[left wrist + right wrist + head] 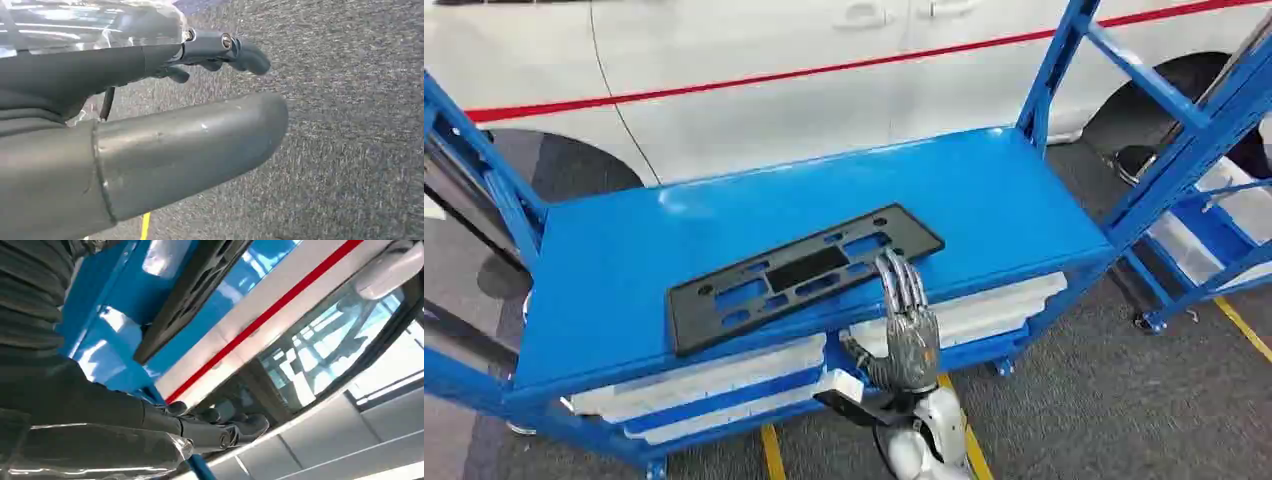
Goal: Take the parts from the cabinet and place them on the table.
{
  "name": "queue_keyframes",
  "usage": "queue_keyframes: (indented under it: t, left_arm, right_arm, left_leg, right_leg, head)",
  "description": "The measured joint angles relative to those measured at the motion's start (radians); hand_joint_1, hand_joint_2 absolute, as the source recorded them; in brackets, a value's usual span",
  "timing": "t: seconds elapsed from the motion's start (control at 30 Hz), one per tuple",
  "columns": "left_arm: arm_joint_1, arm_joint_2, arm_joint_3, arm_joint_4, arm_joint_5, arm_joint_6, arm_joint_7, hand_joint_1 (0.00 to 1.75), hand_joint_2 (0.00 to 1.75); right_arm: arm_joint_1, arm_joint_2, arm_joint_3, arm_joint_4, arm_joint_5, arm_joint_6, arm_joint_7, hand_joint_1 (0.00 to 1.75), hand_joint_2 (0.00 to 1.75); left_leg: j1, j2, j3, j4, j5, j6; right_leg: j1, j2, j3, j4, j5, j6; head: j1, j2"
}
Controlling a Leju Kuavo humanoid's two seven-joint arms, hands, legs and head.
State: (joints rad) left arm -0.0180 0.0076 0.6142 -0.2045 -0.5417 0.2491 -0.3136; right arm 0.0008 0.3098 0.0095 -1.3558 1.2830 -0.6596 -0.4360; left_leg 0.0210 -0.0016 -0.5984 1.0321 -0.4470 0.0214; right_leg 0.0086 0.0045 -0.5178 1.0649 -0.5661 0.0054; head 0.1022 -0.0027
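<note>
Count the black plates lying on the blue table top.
1. The black plate lies flat on the blue table, near its front edge, with the right hand at its right end. White parts fill the shelf below; more plates could be hidden there.

Your head view looks down on the blue bench (984, 190); right wrist view skims it close; left wrist view faces the floor (350, 150).

The desk (984, 190) is glossy bright blue, and the part (799, 272) lying on it is matte black with cut-out slots showing blue through them. Behind stands a white car (774, 70) with a thin red stripe. The floor (1104, 400) is speckled grey carpet with yellow lines, and the right hand (909, 330) is silvery grey.
</note>
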Motion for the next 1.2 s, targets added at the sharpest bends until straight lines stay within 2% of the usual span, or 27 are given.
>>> queue_keyframes:
  t: [0.03, 0.07, 0.1, 0.13, 0.17, 0.2, 0.27, 0.3, 0.33, 0.43, 0.47, 0.5, 0.53, 0.57, 0.6, 0.63, 0.67, 0.7, 0.77, 0.8, 0.83, 0.93, 0.97, 1.2]
  left_arm:
    - [-0.004, 0.0, 0.0, 0.0, -0.006, -0.001, 0.0, 0.0, 0.0]
    - [-0.005, 0.0, 0.0, 0.0, -0.013, -0.002, 0.0, 0.0, 0.0]
    - [-0.006, 0.0, 0.0, 0.0, -0.02, -0.003, 0.0, 0.0, 0.0]
    - [-0.006, 0.0, 0.0, 0.0, -0.027, -0.005, 0.0, 0.0, 0.0]
    - [-0.007, 0.0, 0.0, 0.0, -0.033, -0.006, 0.0, 0.0, 0.0]
    - [-0.007, 0.0, 0.0, 0.0, -0.035, -0.006, 0.0, 0.0, 0.0]
    - [-0.008, -0.002, 0.0, 0.0, -0.045, -0.01, 0.0, 0.0, 0.0]
    - [-0.008, -0.003, 0.0, 0.0, -0.048, -0.012, 0.0, 0.0, 0.0]
    - [-0.013, -0.003, 0.0, 0.0, -0.051, -0.012, 0.0, 0.0, 0.0]
    - [-0.014, -0.005, 0.0, 0.0, -0.051, -0.015, 0.001, 0.0, 0.0]
    - [-0.015, -0.005, 0.0, 0.0, -0.051, -0.015, 0.001, 0.0, 0.0]
    - [-0.015, -0.006, 0.0, 0.0, -0.051, -0.015, 0.001, 0.0, 0.0]
    - [-0.016, -0.006, 0.0, 0.0, -0.051, -0.015, 0.001, 0.0, 0.0]
    - [-0.016, -0.006, 0.0, 0.0, -0.051, -0.015, 0.001, 0.0, 0.0]
    - [-0.016, -0.006, 0.0, 0.0, -0.051, -0.015, 0.001, 0.0, 0.0]
    - [-0.015, -0.006, 0.0, 0.0, -0.051, -0.015, 0.001, 0.0, 0.0]
    - [-0.014, -0.006, 0.0, 0.0, -0.051, -0.015, 0.001, 0.0, 0.0]
    - [-0.013, -0.006, 0.0, 0.0, -0.051, -0.015, 0.002, 0.0, 0.0]
    - [-0.014, -0.006, 0.0, 0.0, -0.051, -0.015, 0.002, 0.0, 0.0]
    - [-0.015, -0.006, 0.0, 0.0, -0.051, -0.015, 0.002, 0.0, 0.0]
    - [-0.017, -0.005, 0.0, 0.0, -0.051, -0.015, 0.002, 0.0, 0.0]
    - [-0.015, -0.006, 0.0, 0.0, -0.051, -0.015, 0.002, 0.0, 0.0]
    - [-0.015, -0.006, 0.0, 0.0, -0.051, -0.015, 0.002, 0.0, 0.0]
    - [-0.015, -0.006, 0.0, 0.0, -0.051, -0.015, 0.002, 0.0, 0.0]
  right_arm:
    - [0.0, 0.0, 0.0, 0.0, 0.017, 0.0, 0.007, 0.0, 1.75]
    - [0.0, 0.0, 0.0, 0.002, 0.034, 0.0, 0.015, 0.0, 1.75]
    - [0.0, -0.001, 0.0, 0.005, 0.049, 0.0, 0.025, 0.0, 1.75]
    - [-0.001, -0.001, 0.0, 0.009, 0.067, 0.0, 0.035, 0.0, 1.75]
    - [-0.002, -0.001, 0.0, 0.015, 0.076, 0.0, 0.05, 0.0, 1.75]
    - [-0.004, -0.003, 0.0, 0.021, 0.081, 0.0, 0.063, 0.0, 1.75]
    - [-0.006, -0.002, 0.003, 0.036, 0.121, 0.0, 0.09, 0.0, 1.75]
    - [-0.007, -0.002, 0.005, 0.042, 0.138, 0.0, 0.095, 0.0, 1.75]
    - [-0.008, -0.002, 0.005, 0.05, 0.145, 0.0, 0.096, 0.0, 1.75]
    - [-0.01, 0.0, 0.005, 0.061, 0.155, 0.0, 0.096, 0.0, 1.75]
    - [-0.01, 0.001, 0.005, 0.064, 0.155, 0.0, 0.096, 0.0, 1.75]
    - [-0.01, 0.001, 0.006, 0.066, 0.155, 0.0, 0.096, 0.0, 1.75]
    - [-0.011, 0.001, 0.008, 0.067, 0.156, 0.0, 0.096, 0.0, 1.75]
    - [-0.011, 0.001, 0.008, 0.07, 0.156, 0.0, 0.096, 0.0, 1.75]
    - [-0.011, 0.001, 0.008, 0.073, 0.156, 0.0, 0.096, 0.0, 1.75]
    - [-0.011, 0.001, 0.008, 0.076, 0.156, 0.0, 0.096, 0.0, 1.75]
    - [-0.012, 0.001, 0.008, 0.079, 0.156, 0.0, 0.096, 0.0, 1.75]
    - [-0.012, 0.001, 0.008, 0.081, 0.156, 0.0, 0.096, 0.0, 1.75]
    - [-0.013, 0.001, 0.008, 0.084, 0.156, 0.0, 0.096, 0.0, 1.75]
    - [-0.013, 0.001, 0.01, 0.085, 0.156, 0.0, 0.096, 0.0, 1.75]
    - [-0.013, 0.001, 0.01, 0.086, 0.156, 0.0, 0.096, 0.0, 1.75]
    - [-0.014, 0.001, 0.011, 0.088, 0.156, 0.0, 0.096, 0.0, 1.75]
    - [-0.014, 0.001, 0.011, 0.087, 0.155, 0.0, 0.096, 0.0, 1.75]
    - [-0.014, 0.001, 0.011, 0.087, 0.155, 0.0, 0.096, 0.0, 1.75]
  left_leg:
    - [0.0, 0.0, 0.0, 0.0, -0.002, 0.005]
    - [0.0, 0.0, 0.0, 0.0, -0.004, 0.008]
    - [0.0, 0.0, 0.0, 0.0, -0.006, 0.009]
    - [0.0, 0.0, 0.001, 0.001, -0.008, 0.009]
    - [0.0, -0.001, 0.005, 0.001, -0.011, 0.008]
    - [0.0, -0.002, 0.01, 0.001, -0.014, 0.007]
    - [0.001, -0.005, 0.027, 0.0, -0.023, 0.002]
    - [0.001, -0.005, 0.026, -0.001, -0.026, -0.002]
    - [-0.006, -0.007, 0.026, 0.004, -0.028, -0.007]
    - [-0.004, -0.007, 0.027, -0.009, -0.023, -0.028]
    - [-0.001, -0.006, 0.026, -0.003, -0.031, -0.033]
    - [-0.002, -0.005, 0.021, 0.02, -0.049, -0.035]
    - [-0.002, -0.005, -0.004, 0.078, -0.086, -0.036]
    - [-0.001, -0.005, -0.043, 0.159, -0.127, -0.04]
    - [-0.001, -0.005, -0.078, 0.234, -0.158, -0.042]
    - [-0.001, -0.005, -0.11, 0.298, -0.175, -0.044]
    - [-0.001, -0.005, -0.118, 0.31, -0.167, -0.043]
    - [-0.001, -0.005, -0.102, 0.27, -0.132, -0.04]
    - [-0.002, -0.004, -0.02, 0.1, -0.041, -0.033]
    - [-0.003, -0.004, 0.021, 0.009, -0.02, -0.025]
    - [-0.011, -0.005, 0.028, -0.002, -0.028, -0.023]
    - [-0.014, -0.006, 0.027, -0.003, -0.023, -0.013]
    - [-0.005, -0.006, 0.029, -0.012, -0.018, -0.006]
    - [-0.004, -0.006, 0.031, -0.014, -0.017, -0.005]
  right_leg:
    - [-0.003, 0.0, -0.033, 0.063, -0.037, 0.005]
    - [-0.007, 0.0, -0.08, 0.152, -0.079, 0.01]
    - [-0.01, 0.0, -0.122, 0.226, -0.104, 0.013]
    - [-0.013, 0.0, -0.155, 0.273, -0.106, 0.016]
    - [-0.016, 0.0, -0.162, 0.266, -0.079, 0.017]
    - [-0.017, -0.001, -0.147, 0.216, -0.033, 0.017]
    - [-0.019, -0.002, -0.076, 0.044, 0.074, 0.011]
    - [-0.018, -0.001, -0.054, -0.008, 0.082, 0.005]
    - [-0.01, -0.001, -0.054, -0.021, 0.082, 0.002]
    - [-0.007, 0.002, -0.057, -0.025, 0.081, -0.012]
    - [-0.021, 0.0, -0.049, -0.042, 0.089, -0.023]
    - [-0.019, -0.002, -0.043, -0.047, 0.089, -0.029]
    - [-0.018, -0.004, -0.041, -0.048, 0.09, -0.033]
    - [-0.017, -0.005, -0.041, -0.047, 0.089, -0.034]
    - [-0.015, -0.006, -0.041, -0.046, 0.088, -0.036]
    - [-0.014, -0.006, -0.042, -0.045, 0.087, -0.038]
    - [-0.012, -0.006, -0.041, -0.043, 0.086, -0.039]
    - [-0.011, -0.005, -0.04, -0.041, 0.084, -0.04]
    - [-0.01, -0.004, -0.034, -0.039, 0.079, -0.036]
    - [-0.009, -0.004, -0.031, -0.037, 0.075, -0.032]
    - [-0.002, -0.003, -0.033, -0.032, 0.072, -0.026]
    - [-0.006, -0.003, -0.032, -0.039, 0.076, -0.013]
    - [0.0, -0.002, -0.031, -0.037, 0.074, -0.008]
    - [0.001, -0.002, -0.031, -0.037, 0.073, -0.007]
  head:
    - [-0.001, 0.0]
    - [-0.001, 0.0]
    - [0.0, 0.0]
    - [-0.001, 0.0]
    - [0.0, 0.0]
    - [-0.001, 0.0]
    - [0.0, 0.0]
    - [-0.001, 0.0]
    - [0.0, 0.0]
    - [-0.001, 0.0]
    - [-0.001, 0.0]
    - [-0.001, 0.0]
    - [-0.002, 0.0]
    - [-0.001, 0.0]
    - [-0.001, 0.0]
    - [-0.001, 0.0]
    - [-0.001, 0.0]
    - [-0.001, 0.0]
    - [-0.002, 0.0]
    - [-0.001, 0.0]
    - [-0.001, 0.0]
    - [-0.001, 0.0]
    - [-0.001, 0.0]
    - [-0.002, 0.0]
